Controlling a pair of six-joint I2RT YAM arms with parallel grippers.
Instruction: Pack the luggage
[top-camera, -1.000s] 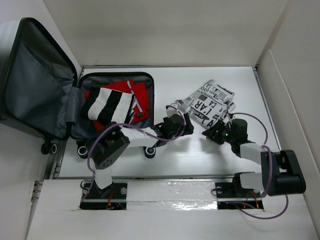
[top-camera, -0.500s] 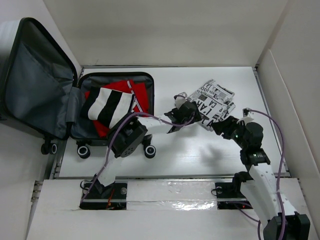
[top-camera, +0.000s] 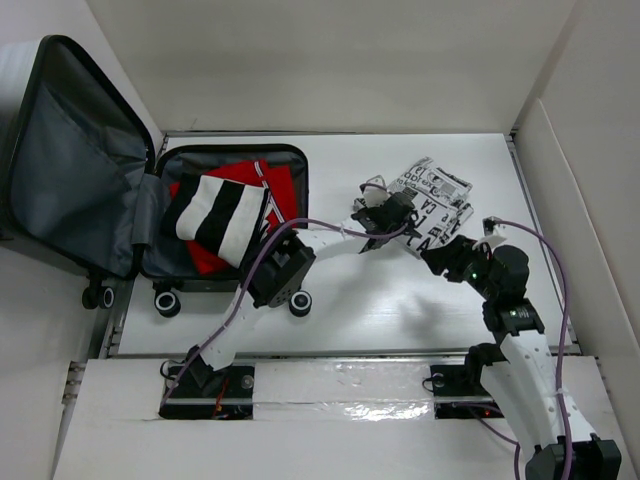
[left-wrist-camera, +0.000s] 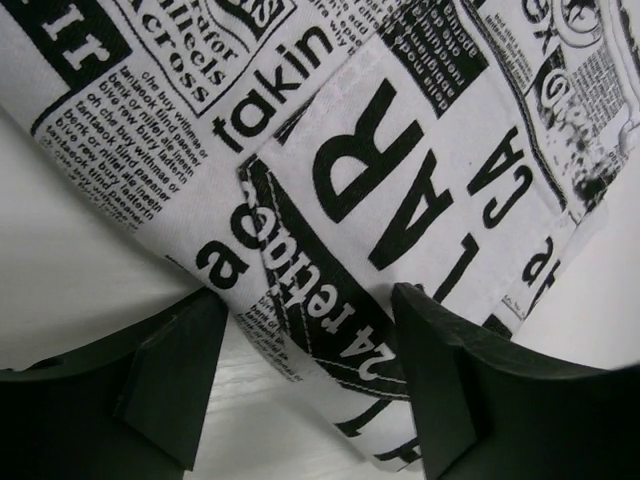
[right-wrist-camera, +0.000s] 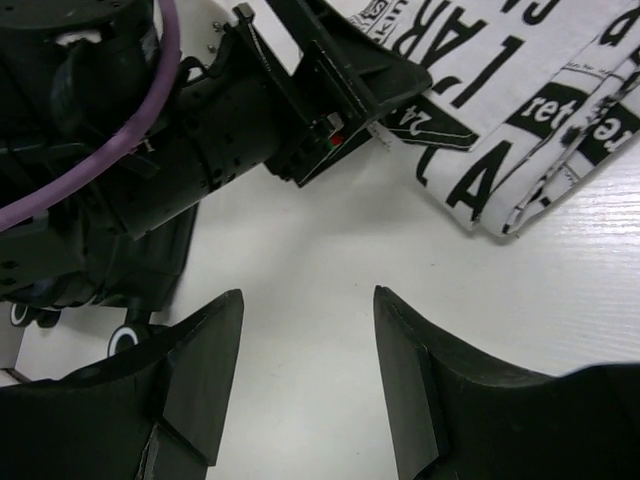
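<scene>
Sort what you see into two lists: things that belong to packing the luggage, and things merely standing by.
Belongs to the job:
luggage, lying open
striped garment and red garment inside it
newsprint cloth, on the table

Merely there:
table
white side walls

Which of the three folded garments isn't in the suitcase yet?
The newspaper-print garment, lying on the table right of the luggage; the red garment and the striped garment are inside it.

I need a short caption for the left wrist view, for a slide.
Open left gripper straddling the edge of a folded newspaper-print cloth on the white table.
</scene>
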